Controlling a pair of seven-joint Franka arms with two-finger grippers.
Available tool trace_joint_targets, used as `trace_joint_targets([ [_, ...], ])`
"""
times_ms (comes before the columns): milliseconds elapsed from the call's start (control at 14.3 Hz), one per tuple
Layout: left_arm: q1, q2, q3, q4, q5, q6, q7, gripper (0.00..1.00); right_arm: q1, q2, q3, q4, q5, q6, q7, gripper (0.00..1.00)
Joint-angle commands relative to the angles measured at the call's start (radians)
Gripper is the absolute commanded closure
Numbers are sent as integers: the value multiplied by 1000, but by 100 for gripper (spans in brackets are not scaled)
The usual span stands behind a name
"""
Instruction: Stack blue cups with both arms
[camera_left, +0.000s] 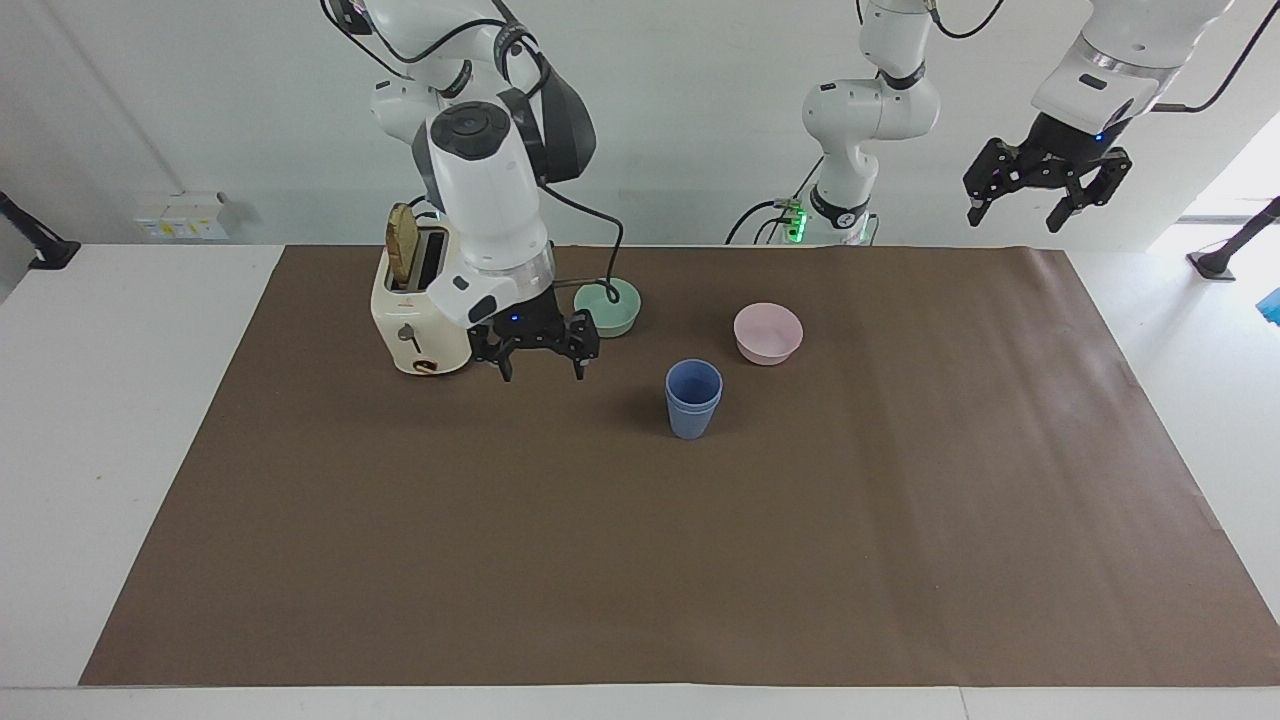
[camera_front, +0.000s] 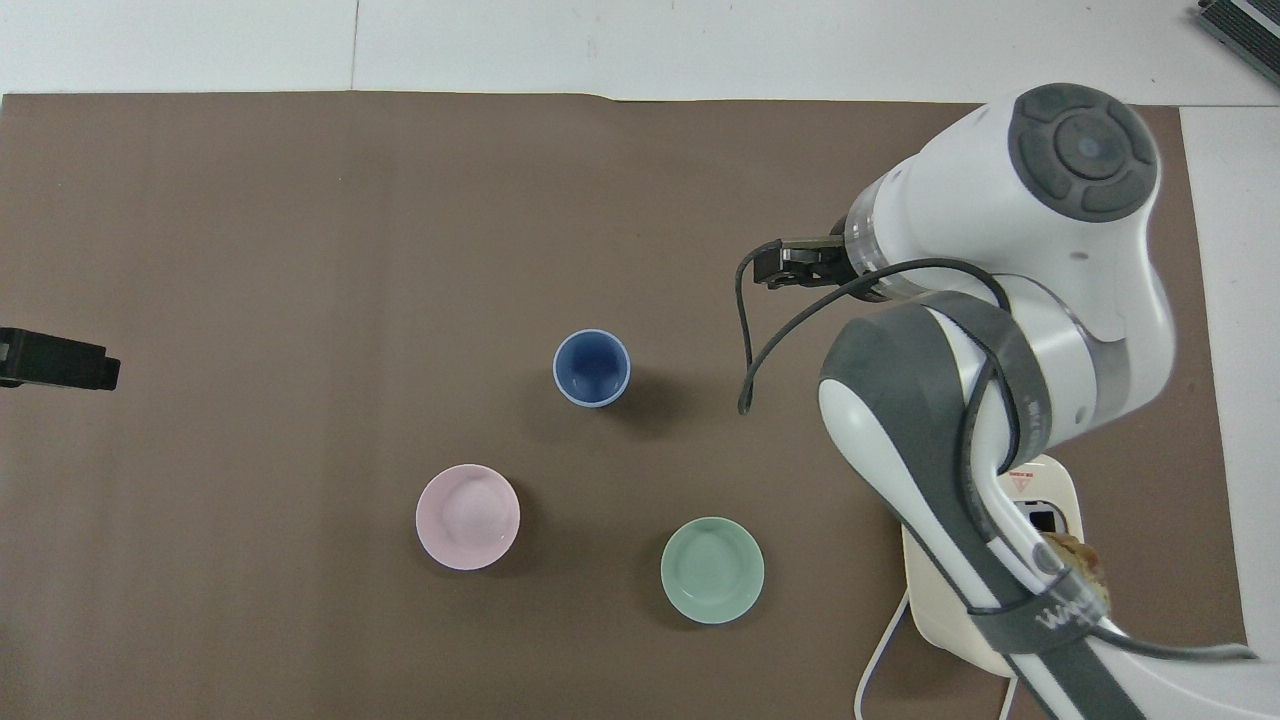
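Note:
The two blue cups (camera_left: 693, 400) stand nested, one in the other, upright on the brown mat near its middle; they also show in the overhead view (camera_front: 592, 367). My right gripper (camera_left: 541, 372) is open and empty, raised over the mat beside the toaster, well apart from the cups. In the overhead view its wrist covers most of it, and only a black part (camera_front: 790, 268) shows. My left gripper (camera_left: 1035, 205) waits, open and empty, raised high at the left arm's end of the table; its tip shows in the overhead view (camera_front: 58, 358).
A cream toaster (camera_left: 425, 300) with a bread slice stands at the right arm's end. A mint-green bowl (camera_left: 607, 307) and a pink bowl (camera_left: 768, 333) sit nearer to the robots than the cups. Two thinner white arms stand at the robots' edge.

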Motion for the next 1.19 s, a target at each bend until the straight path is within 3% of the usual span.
trace_joint_targets([
  [0,13,-7,-8,4,6,-18,11,0,-39,-44,8,-10,-9,-31,-30,0],
  [1119,12,-7,-6,4,6,-18,11,0,-255,-146,-39,12,-53,-214,-278,0],
])
